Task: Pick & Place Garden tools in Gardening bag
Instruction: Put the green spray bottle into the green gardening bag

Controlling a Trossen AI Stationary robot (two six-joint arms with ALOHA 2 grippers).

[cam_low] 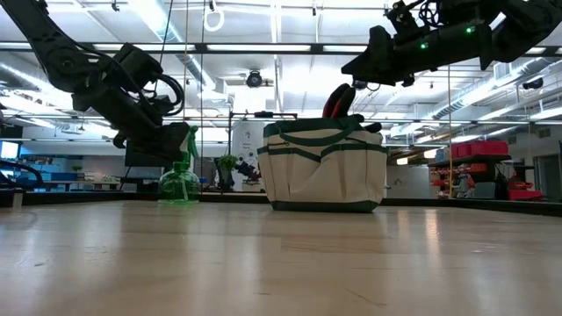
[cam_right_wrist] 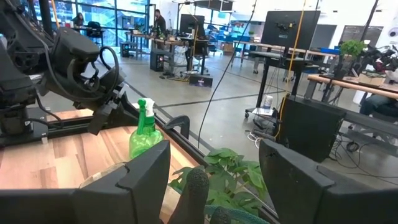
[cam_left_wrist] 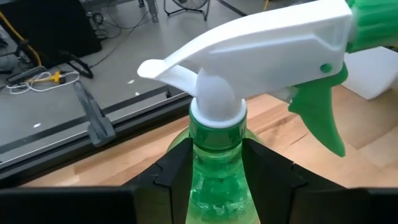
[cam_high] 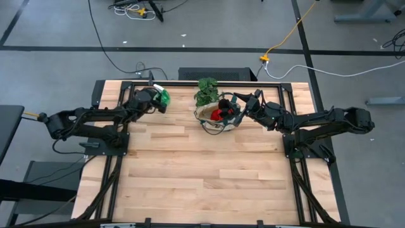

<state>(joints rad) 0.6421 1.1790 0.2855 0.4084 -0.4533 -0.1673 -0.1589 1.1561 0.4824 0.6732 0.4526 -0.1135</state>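
Left gripper (cam_high: 158, 100) clamped on the neck of the green spray bottle (cam_high: 164, 98), one finger (cam_left_wrist: 177, 171) pressed to each side just under the white trigger head, as shown in the left wrist view. Bottle stood upright on the table (cam_high: 190, 171), well to the left of the bag (cam_high: 218, 119) and apart from it, near the table's far edge; seen low down, its rounded base (cam_low: 179, 187) rested on the wood with the left arm above it. Bag sat upright near the middle of the far edge, cream with green trim and handles (cam_low: 323, 167). Red-and-black gloves (cam_high: 223, 109) poked up out of the bag's open top, with leafy greenery (cam_high: 206, 92) just behind the bag on the far side. Right gripper (cam_high: 239, 104) hung above the bag's right rim, clear of it, fingers (cam_right_wrist: 144, 175) spread wide apart with nothing between them.
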